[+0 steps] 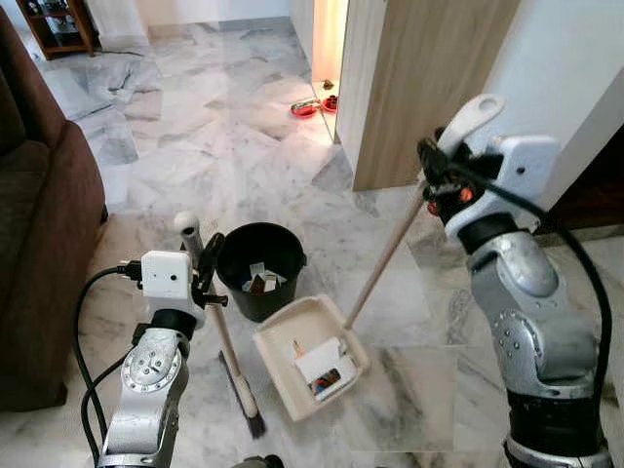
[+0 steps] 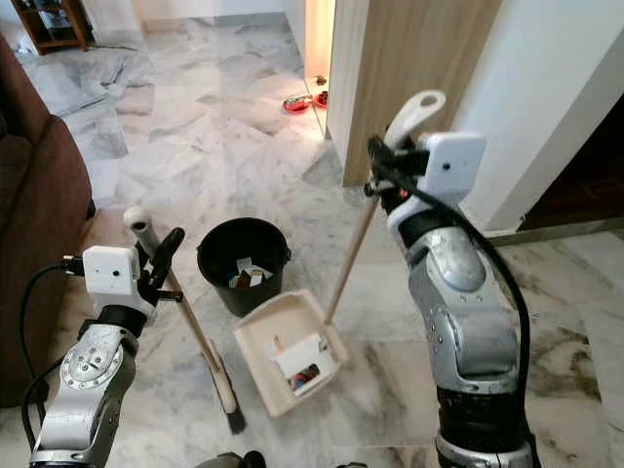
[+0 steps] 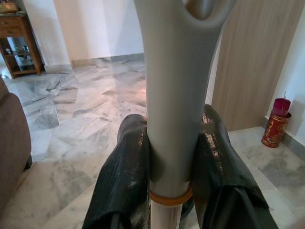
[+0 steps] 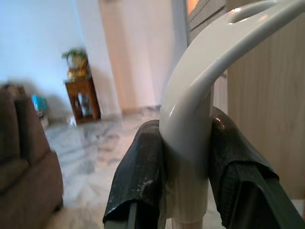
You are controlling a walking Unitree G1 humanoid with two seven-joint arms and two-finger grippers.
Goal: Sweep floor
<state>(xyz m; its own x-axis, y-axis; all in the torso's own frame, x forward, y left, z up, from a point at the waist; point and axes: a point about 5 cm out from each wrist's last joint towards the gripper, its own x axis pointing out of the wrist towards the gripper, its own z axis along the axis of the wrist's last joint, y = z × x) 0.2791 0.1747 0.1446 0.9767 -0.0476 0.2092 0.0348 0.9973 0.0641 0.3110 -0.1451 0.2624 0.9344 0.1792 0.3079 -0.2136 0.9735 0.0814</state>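
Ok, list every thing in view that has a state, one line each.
Left gripper: shut on the broom handle.
Right gripper: shut on the dustpan handle.
Broom: leaning, bristles on the floor.
Dustpan: held tilted above the floor, paper scraps inside.
Bin: upright, open, some litter inside.

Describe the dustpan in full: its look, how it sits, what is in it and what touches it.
The dustpan is a cream plastic tray with raised walls, held above the marble floor just in front of the black bucket. It holds a few swept-up scraps, white paper-like pieces and something dark with red. A long pale wooden handle rises at a slant from its rear to a white plastic grip, where the right gripper is shut on it.
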